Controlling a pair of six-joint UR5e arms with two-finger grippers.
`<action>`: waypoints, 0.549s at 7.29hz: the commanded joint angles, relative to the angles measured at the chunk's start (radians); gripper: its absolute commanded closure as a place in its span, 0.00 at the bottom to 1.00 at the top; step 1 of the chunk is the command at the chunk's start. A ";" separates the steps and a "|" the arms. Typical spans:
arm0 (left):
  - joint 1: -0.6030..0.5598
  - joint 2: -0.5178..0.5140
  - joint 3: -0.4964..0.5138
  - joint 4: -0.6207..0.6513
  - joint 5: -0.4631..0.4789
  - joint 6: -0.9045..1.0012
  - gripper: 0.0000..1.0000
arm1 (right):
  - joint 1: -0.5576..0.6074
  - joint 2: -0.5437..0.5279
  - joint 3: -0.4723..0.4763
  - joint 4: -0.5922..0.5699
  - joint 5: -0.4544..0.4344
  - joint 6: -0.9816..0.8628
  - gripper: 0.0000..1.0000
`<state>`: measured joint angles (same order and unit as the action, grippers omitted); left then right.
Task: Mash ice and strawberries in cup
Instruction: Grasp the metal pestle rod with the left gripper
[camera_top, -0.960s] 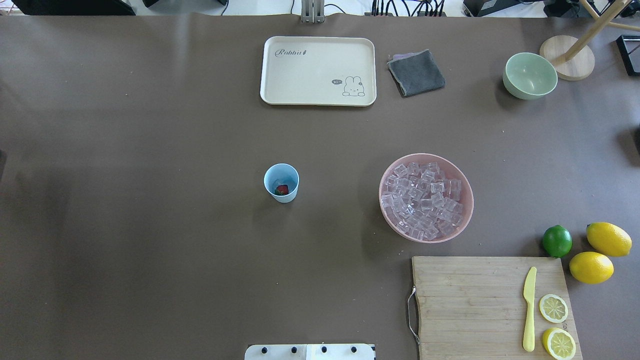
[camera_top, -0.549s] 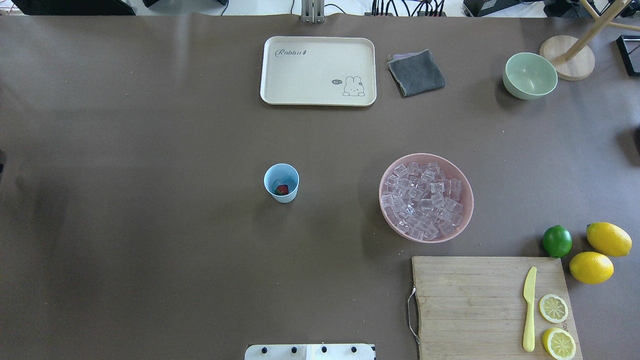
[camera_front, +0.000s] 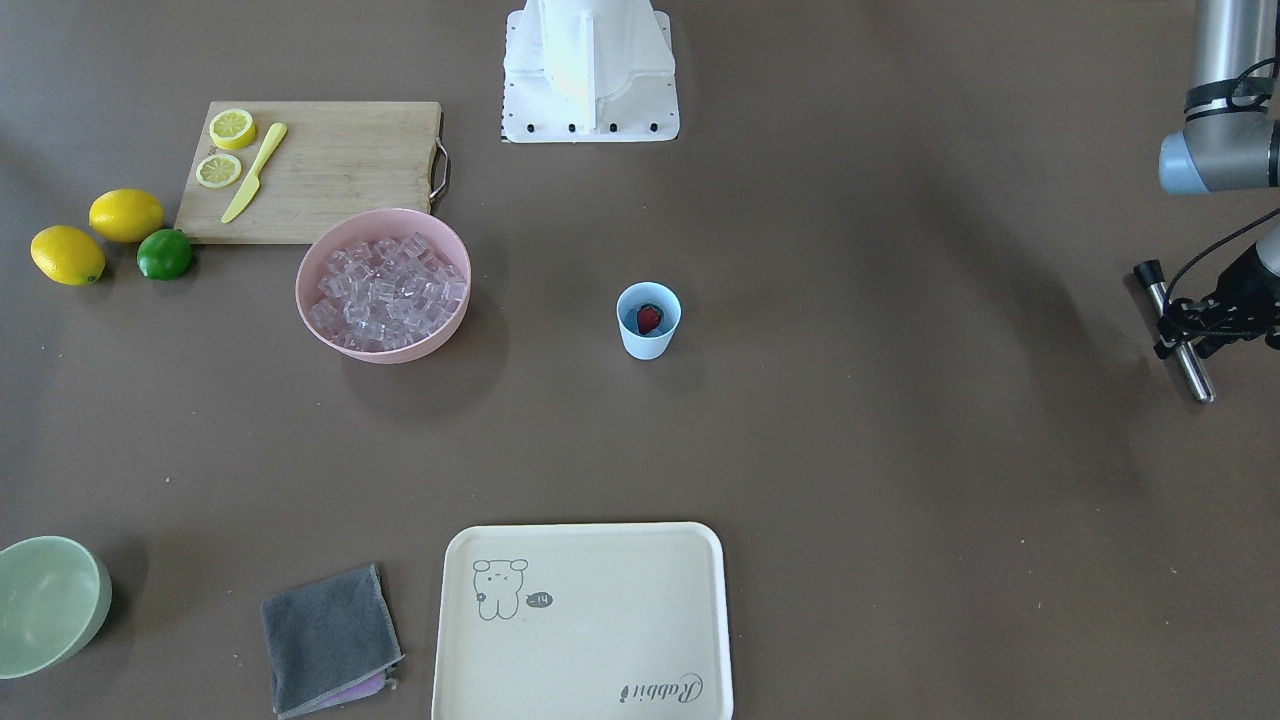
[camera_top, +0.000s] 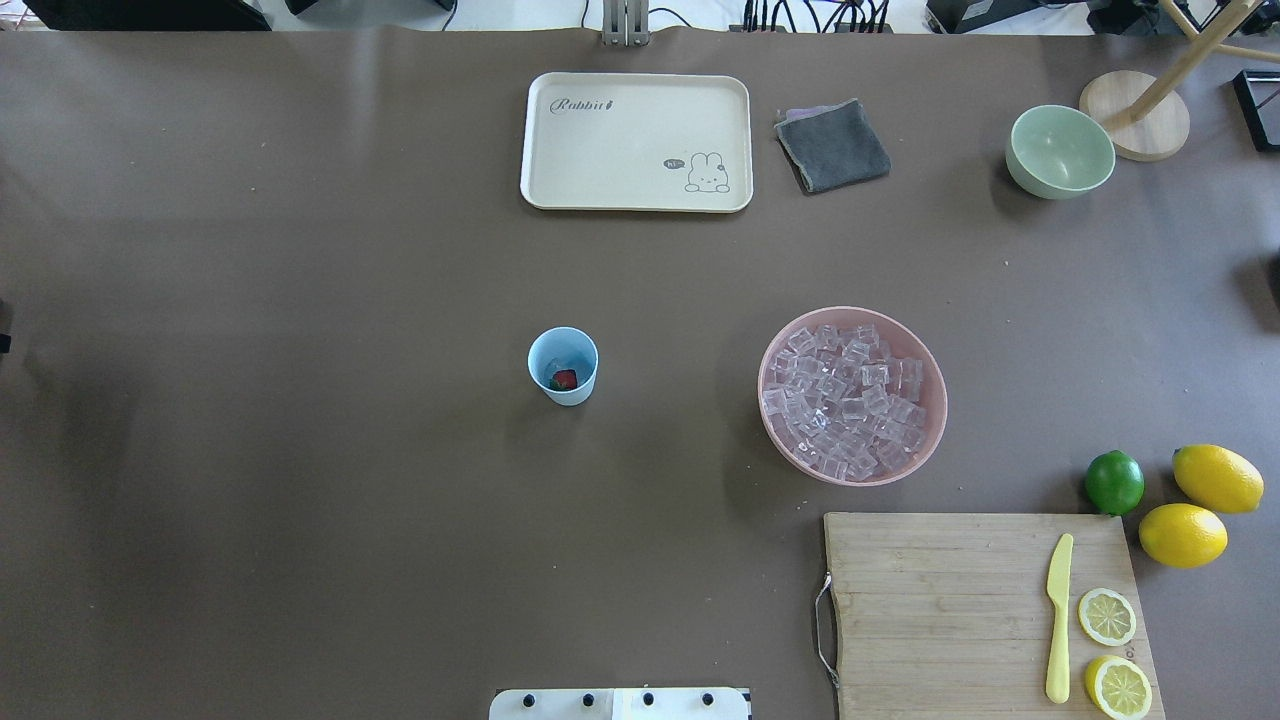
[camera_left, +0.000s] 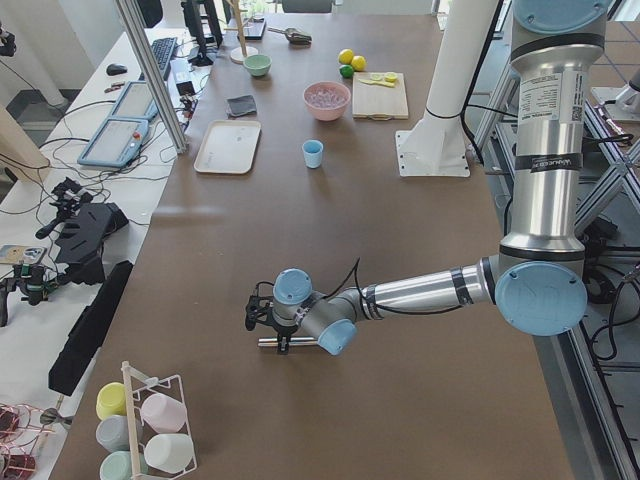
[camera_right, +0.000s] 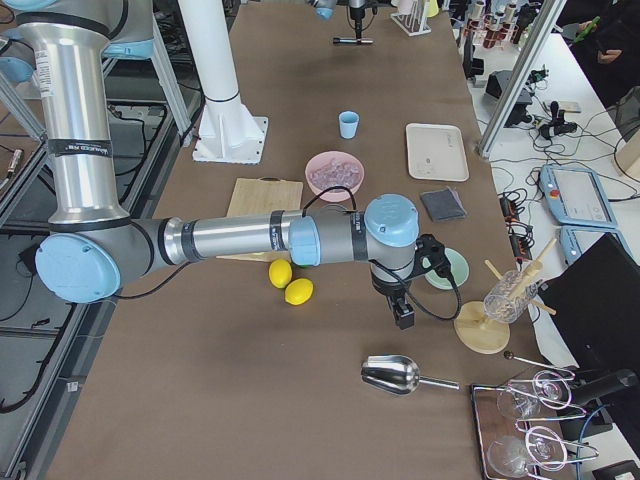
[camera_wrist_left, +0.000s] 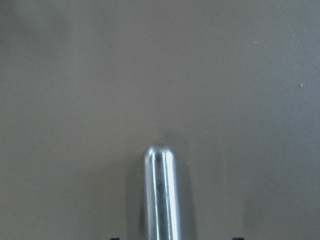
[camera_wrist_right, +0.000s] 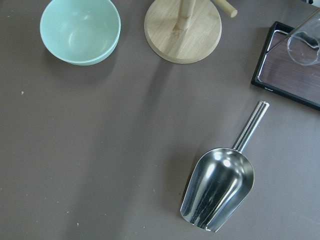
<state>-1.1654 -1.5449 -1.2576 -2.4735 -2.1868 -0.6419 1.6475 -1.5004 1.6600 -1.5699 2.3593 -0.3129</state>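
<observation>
Exterior front-facing view: ice (camera_front: 385, 285) fills the pink bowl (camera_front: 400, 350). The cup (camera_front: 645, 345) stands upright mid-table, mouth up, with the strawberry (camera_front: 650, 319) inside. The left gripper (camera_front: 1180, 335) is closing on a steel rod (camera_front: 1195, 378) lying crosswise over the brown table (camera_front: 900, 450). The tray (camera_front: 600, 600) reads "Rabbit". Whether the right gripper (camera_right: 403, 316) is apart or together cannot be told.

I read just one word: "Rabbit", in script, on a corner of the cream tray (camera_top: 620, 150). The speech bubble (camera_top: 673, 164) by its bunny drawing is too small to read. Same w/ the sticker (camera_left: 547, 125) on the left arm (camera_left: 545, 200).
</observation>
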 joint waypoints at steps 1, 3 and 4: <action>0.007 0.002 0.000 -0.002 0.004 0.005 0.83 | 0.000 0.000 0.001 0.001 0.000 0.000 0.00; 0.007 0.000 -0.005 -0.021 0.006 0.008 1.00 | 0.005 -0.001 0.004 -0.001 0.005 0.000 0.00; 0.007 0.000 -0.041 -0.021 -0.004 0.008 1.00 | 0.005 -0.001 0.006 -0.001 0.005 0.000 0.00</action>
<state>-1.1583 -1.5446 -1.2700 -2.4909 -2.1841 -0.6338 1.6505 -1.5014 1.6640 -1.5702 2.3626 -0.3129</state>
